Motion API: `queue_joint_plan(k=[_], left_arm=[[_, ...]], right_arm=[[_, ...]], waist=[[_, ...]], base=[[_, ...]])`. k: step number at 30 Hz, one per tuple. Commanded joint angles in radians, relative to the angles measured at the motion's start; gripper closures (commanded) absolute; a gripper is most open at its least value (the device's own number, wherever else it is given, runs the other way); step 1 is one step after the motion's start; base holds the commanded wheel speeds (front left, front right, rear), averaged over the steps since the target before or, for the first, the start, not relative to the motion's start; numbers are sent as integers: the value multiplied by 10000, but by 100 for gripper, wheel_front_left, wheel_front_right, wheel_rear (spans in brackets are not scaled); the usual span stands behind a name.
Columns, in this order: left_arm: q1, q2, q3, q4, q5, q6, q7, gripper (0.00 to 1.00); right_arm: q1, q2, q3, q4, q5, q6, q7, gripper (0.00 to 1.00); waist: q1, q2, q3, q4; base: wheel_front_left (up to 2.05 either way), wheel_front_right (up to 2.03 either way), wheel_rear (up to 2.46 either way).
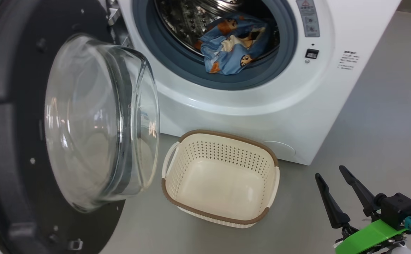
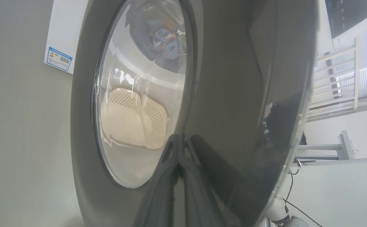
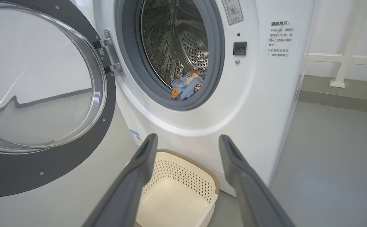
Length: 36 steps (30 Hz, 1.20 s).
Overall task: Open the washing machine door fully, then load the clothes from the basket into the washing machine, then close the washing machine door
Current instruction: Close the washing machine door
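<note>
The washing machine point(image 1: 262, 120) stands with its door point(image 1: 96, 120) swung wide open to the left, glass porthole bulging outward. The clothes point(image 1: 232, 44) lie bunched in the drum just behind the grey gasket, blue with cartoon prints. On the floor below the opening sits the basket point(image 1: 219, 183), with nothing in it. My right gripper point(image 1: 330, 171) hovers open to the right of the basket; in the right wrist view its tips point(image 3: 186, 140) point at the machine above the basket point(image 3: 177, 201). My left gripper point(image 2: 178, 154) is shut, its tips against the door's glossy outer ring point(image 2: 234, 94).
Grey floor point(image 1: 385, 123) runs free to the right of the machine. A white railing point(image 3: 344, 60) stands along the wall further right. A blue label point(image 2: 59, 59) marks the machine's lower corner. The open door takes up the space on the left.
</note>
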Motion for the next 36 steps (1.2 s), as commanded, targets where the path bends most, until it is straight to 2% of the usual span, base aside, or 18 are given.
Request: queue_joint_plan(k=[1,9,20,28,36], left_arm=[[-120,420,323,-601,-144,0,162,100],[-213,22,17,-1570,-167,186,138,100],[-713,-547,-529,-2023,13,302,-29,100],[-1457,-1015,-923,-1636,440,334,-437,100],[-2209,-1234,-1109,-826,871,229,-825,100]], right_arm=[[184,-46,170,-259,-125,16,-49,0],[170,73,71,-323,-200,16,-49,0],[125,264,-49,-365,-213,16,-49,0],[-34,444,-124,-415,-232,16,-49,0],[-230,632,-175,-449,-242,16,-49,0]], waist=[[0,0,-89,-197],[0,0,-44,-785],[0,0,44,-1791],[0,0,337,-2675],[0,0,572,-3535]], base=[[0,0,0],[0,0,0],[0,0,0],[0,0,0],[0,0,0]])
